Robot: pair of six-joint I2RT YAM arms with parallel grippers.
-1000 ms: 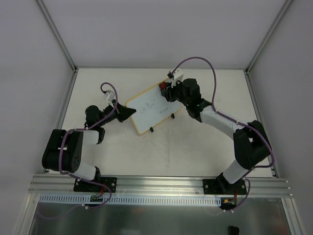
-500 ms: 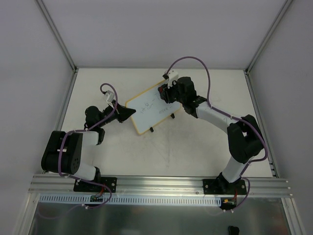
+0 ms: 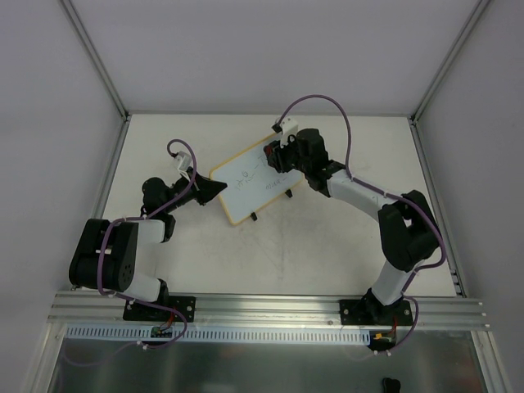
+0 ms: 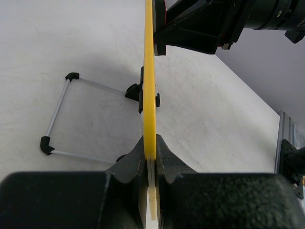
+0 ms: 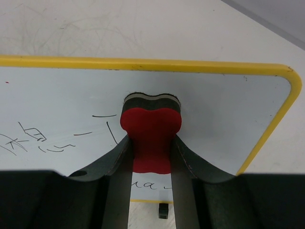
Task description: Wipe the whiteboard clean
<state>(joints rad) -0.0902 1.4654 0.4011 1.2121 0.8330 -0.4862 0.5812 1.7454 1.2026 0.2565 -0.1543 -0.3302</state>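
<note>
The whiteboard (image 3: 248,184) stands tilted on the table, white with a yellow frame and dark scribbles (image 5: 43,138). My left gripper (image 3: 214,189) is shut on its left edge; in the left wrist view the yellow edge (image 4: 149,86) runs straight up from between the jaws (image 4: 150,150). My right gripper (image 3: 277,155) is shut on the red eraser (image 5: 150,136). The eraser's dark felt end (image 5: 151,101) presses on the board face near its upper right corner (image 5: 286,81).
A wire stand (image 4: 57,114) with black corner pieces lies on the table behind the board. A small black foot (image 5: 163,210) shows below the board's lower edge. Grey walls enclose the table on three sides (image 3: 246,57).
My right gripper with the eraser has shifted slightly down. The left gripper and the board have stayed in place.
</note>
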